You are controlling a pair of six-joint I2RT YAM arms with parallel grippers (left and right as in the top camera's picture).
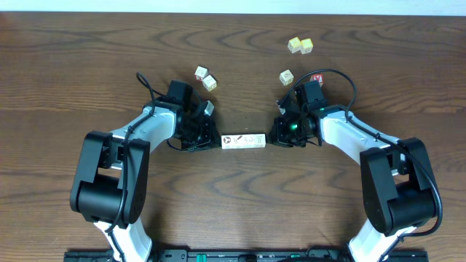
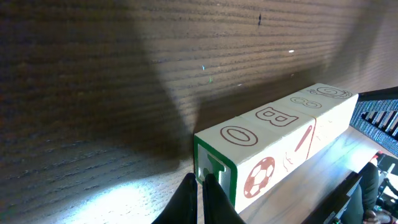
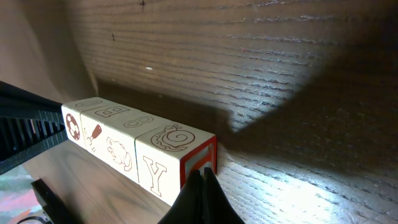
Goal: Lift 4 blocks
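Left gripper (image 1: 216, 138) fingers together, tips pressed on the left end of the blocks (image 1: 243, 140), a four-cube bar at its 3 o'clock. Right gripper (image 1: 272, 137), also closed, presses the bar's right end from 3 o'clock.

A: What do you see under it all?
B: You see a big brown wood table (image 1: 73, 65) with wavy lines.
A: Any wall?
B: Only a thin pale strip (image 1: 233, 6) past the far edge. You can't tell what it is.
A: And light?
B: Close up, a bright patch (image 2: 93, 199) shines on the wood beside a dark shadow (image 2: 81, 93).
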